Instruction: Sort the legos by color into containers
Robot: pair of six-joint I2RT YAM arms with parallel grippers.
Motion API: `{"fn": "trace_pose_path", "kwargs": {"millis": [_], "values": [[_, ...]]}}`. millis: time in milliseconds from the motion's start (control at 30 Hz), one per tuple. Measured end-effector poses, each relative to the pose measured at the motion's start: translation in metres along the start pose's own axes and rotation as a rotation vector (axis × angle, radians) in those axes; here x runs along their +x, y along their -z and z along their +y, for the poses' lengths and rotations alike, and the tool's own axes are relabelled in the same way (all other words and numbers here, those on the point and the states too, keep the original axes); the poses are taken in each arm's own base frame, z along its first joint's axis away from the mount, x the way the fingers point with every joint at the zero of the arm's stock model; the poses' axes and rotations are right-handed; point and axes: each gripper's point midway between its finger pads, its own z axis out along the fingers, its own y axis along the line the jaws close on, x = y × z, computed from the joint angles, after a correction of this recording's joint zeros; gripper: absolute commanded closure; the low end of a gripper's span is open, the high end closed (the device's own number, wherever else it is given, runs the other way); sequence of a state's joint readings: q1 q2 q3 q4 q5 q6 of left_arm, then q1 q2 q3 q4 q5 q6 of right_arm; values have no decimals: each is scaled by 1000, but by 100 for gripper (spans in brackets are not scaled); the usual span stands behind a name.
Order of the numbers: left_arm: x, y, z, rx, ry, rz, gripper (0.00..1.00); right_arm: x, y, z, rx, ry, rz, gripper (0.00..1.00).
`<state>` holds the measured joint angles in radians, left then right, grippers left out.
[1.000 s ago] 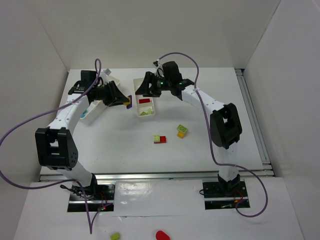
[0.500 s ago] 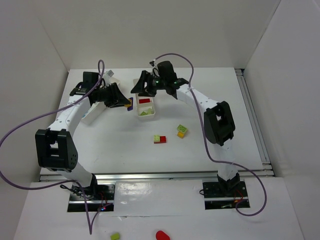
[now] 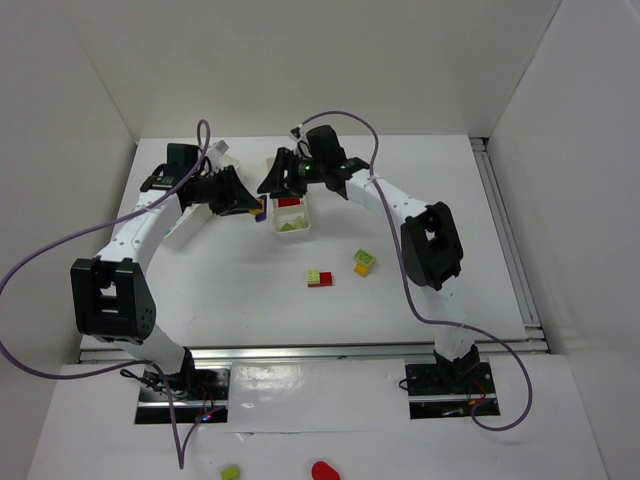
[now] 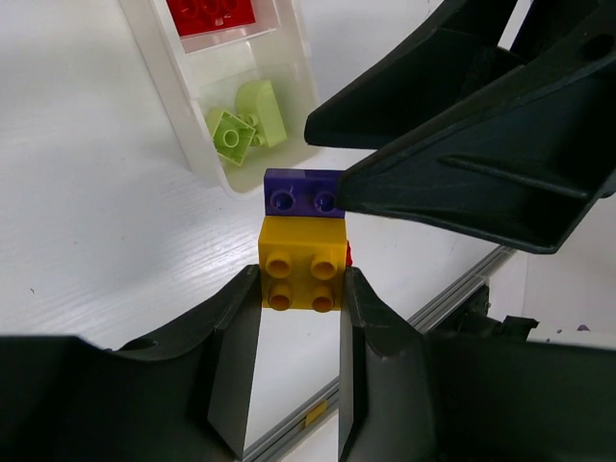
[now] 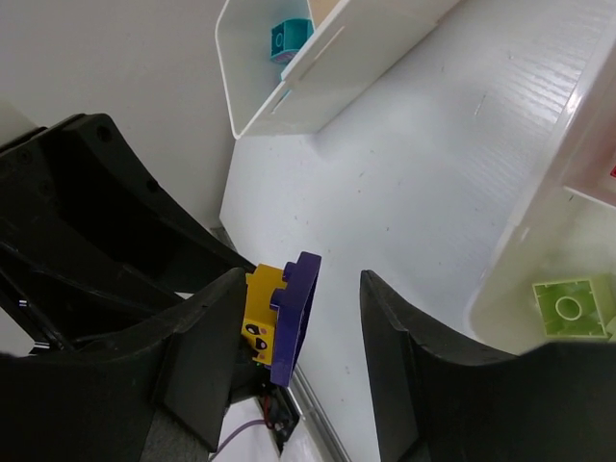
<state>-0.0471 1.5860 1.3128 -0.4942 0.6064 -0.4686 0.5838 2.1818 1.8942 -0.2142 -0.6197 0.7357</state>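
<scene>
Over table [image 3: 420,290], left claw [image 4: 299,285] clamps yellow-purple stack [image 4: 302,243]; right claw [image 5: 303,281] straddles it.

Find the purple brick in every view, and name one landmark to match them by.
Top external: the purple brick is a small speck just left of the narrow tray.
Left wrist: centre of the picture, joined to the yellow brick.
Right wrist: lower centre, seen edge-on.
Shared landmark: the lime bricks in the tray's end compartment.
</scene>
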Motion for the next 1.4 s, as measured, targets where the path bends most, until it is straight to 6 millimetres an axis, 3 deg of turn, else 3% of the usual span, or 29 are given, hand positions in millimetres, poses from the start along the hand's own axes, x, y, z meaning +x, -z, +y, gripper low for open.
{"fn": "trace_pose_path", "kwargs": {"millis": [233, 400, 600, 767, 933, 1167, 1267, 1400], "values": [[2, -2, -3, 0, -12, 5, 100, 10, -6, 0, -19, -5, 37, 57], [4, -3, 1, -26, -21, 9, 100, 15, -10, -4, -25, -18, 58, 90], [2, -2, 0, -24, -32, 4, 100, 12, -8, -10, -11, -27, 48, 96], [1, -2, 2, -36, -34, 1, 100, 11, -6, -32, 35, -60, 36, 96], [-2, 4, 12, -89, -38, -6, 100, -21, 5, -53, 86, -73, -46, 96], [-14, 31, 45, -246, 13, -75, 100, -109, 4, -87, 102, -28, -250, 96], [-15, 35, 51, -285, 24, -84, 100, -131, 1, -108, 104, -20, -315, 95], [-13, 36, 56, -310, 34, -79, 100, -145, -8, -134, 105, -10, -380, 95]]}}
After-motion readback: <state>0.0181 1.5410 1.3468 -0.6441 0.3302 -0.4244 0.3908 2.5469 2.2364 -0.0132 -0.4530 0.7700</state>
